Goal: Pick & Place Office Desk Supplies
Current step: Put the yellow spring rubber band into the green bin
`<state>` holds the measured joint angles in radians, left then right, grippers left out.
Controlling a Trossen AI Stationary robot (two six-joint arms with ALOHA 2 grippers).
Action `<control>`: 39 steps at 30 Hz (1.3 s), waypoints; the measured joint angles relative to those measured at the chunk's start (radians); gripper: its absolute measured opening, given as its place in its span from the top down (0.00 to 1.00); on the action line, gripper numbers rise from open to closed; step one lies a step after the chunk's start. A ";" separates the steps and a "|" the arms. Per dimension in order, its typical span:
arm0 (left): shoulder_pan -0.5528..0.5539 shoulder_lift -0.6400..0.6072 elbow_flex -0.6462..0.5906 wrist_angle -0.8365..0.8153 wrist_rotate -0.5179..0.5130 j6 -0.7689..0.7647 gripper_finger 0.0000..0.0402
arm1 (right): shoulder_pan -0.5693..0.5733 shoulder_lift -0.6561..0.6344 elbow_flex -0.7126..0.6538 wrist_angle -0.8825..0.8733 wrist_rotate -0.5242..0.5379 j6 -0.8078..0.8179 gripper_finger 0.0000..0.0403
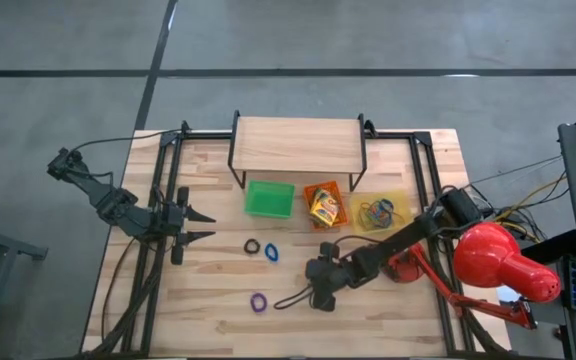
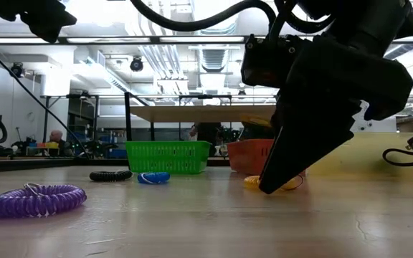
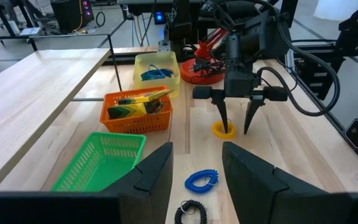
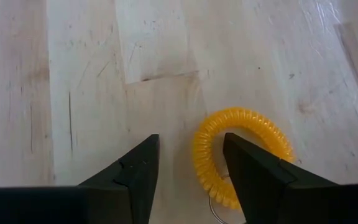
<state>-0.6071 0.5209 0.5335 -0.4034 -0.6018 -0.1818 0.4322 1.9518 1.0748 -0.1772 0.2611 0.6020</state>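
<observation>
My right gripper (image 4: 191,138) is open and points down at the table's near middle (image 1: 323,290). Its fingertips straddle one side of a yellow coiled band (image 4: 241,155) that lies flat on the wood (image 3: 224,129). One fingertip stands over the loop's hole and the other outside it. A purple band (image 1: 258,301), a black band (image 1: 252,246) and a blue band (image 1: 271,251) also lie flat on the table. Printed boxes (image 1: 322,208) sit in the orange tray. My left gripper (image 1: 208,225) waits open at the table's left, level above the wood. My right gripper comes at the yellow band's rim (image 4: 199,155) from above, fingers pointing down, one on each side of that rim. I cannot tell whether a fingertip touches the band. The band lies flat on the table.
Just in front of a raised wooden shelf (image 1: 296,145) at the far side stand a green tray (image 1: 270,198), an orange tray (image 1: 308,192) and a yellow tray (image 1: 396,195) holding bands. A big red lamp (image 1: 498,262) stands at the table's right near corner. Bare wood lies near the left.
</observation>
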 joint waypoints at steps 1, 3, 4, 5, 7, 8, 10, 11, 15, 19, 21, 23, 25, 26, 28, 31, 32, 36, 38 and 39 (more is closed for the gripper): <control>0.000 0.000 0.000 0.000 0.000 0.000 0.65 | -0.001 -0.002 0.000 -0.002 0.000 0.000 0.57; 0.000 0.000 0.000 0.000 0.000 0.000 0.65 | -0.002 -0.002 0.000 -0.004 0.000 -0.006 0.60; 0.000 0.000 0.000 0.000 0.000 0.000 0.65 | -0.003 -0.002 0.000 -0.006 0.000 -0.014 0.63; 0.000 0.000 0.000 0.000 0.000 0.000 0.65 | -0.003 -0.002 0.000 -0.006 0.000 -0.020 0.65; 0.000 0.000 0.000 0.000 0.000 0.000 0.65 | -0.004 -0.002 0.000 -0.007 0.002 -0.026 0.68; 0.000 0.000 0.000 0.000 0.000 0.000 0.65 | -0.004 -0.002 -0.001 -0.007 0.003 -0.026 0.70; 0.000 0.000 0.000 0.000 0.000 0.000 0.65 | -0.004 -0.002 -0.001 -0.007 0.003 -0.027 0.73; 0.000 0.000 0.000 0.000 0.000 0.000 0.65 | -0.004 -0.002 -0.001 -0.007 0.004 -0.029 0.75; 0.000 0.000 0.000 0.000 0.000 0.000 0.65 | -0.004 -0.002 -0.001 -0.007 0.005 -0.029 0.81; 0.000 0.000 0.000 -0.001 0.000 0.000 0.65 | -0.004 -0.001 -0.001 -0.006 0.005 -0.034 0.86; 0.000 0.000 0.000 -0.001 0.000 0.000 0.65 | -0.004 -0.001 -0.001 -0.006 0.004 -0.037 0.89; 0.000 0.000 0.000 -0.001 0.000 0.000 0.65 | -0.004 -0.001 -0.001 -0.006 0.004 -0.037 0.90; 0.000 0.000 0.000 -0.001 0.000 0.000 0.65 | -0.004 -0.001 -0.001 -0.006 0.004 -0.037 0.91; 0.000 0.000 0.000 -0.001 0.000 0.000 0.65 | -0.004 -0.001 -0.001 -0.006 0.004 -0.037 0.91; 0.000 0.000 0.000 -0.001 0.000 0.000 0.65 | -0.004 -0.001 -0.001 -0.006 0.003 -0.037 0.91; 0.000 0.000 0.000 -0.001 0.000 0.000 0.65 | -0.004 -0.011 -0.002 -0.006 0.000 -0.037 0.90; 0.000 0.000 0.000 -0.001 0.000 0.000 0.65 | -0.004 -0.015 -0.002 -0.006 -0.003 -0.037 0.90; 0.000 0.000 0.000 -0.002 0.000 0.000 0.65 | -0.003 -0.073 -0.005 0.004 -0.012 -0.034 0.89; 0.000 0.000 0.000 -0.008 0.000 0.000 0.65 | -0.003 -0.112 -0.003 0.012 -0.011 -0.036 0.90; 0.000 0.000 0.000 -0.009 0.000 0.000 0.65 | -0.003 -0.127 -0.003 0.016 -0.007 -0.036 0.91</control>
<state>-0.6075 0.5213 0.5335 -0.4126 -0.6022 -0.1821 0.4289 1.8246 1.0714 -0.1611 0.2540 0.5659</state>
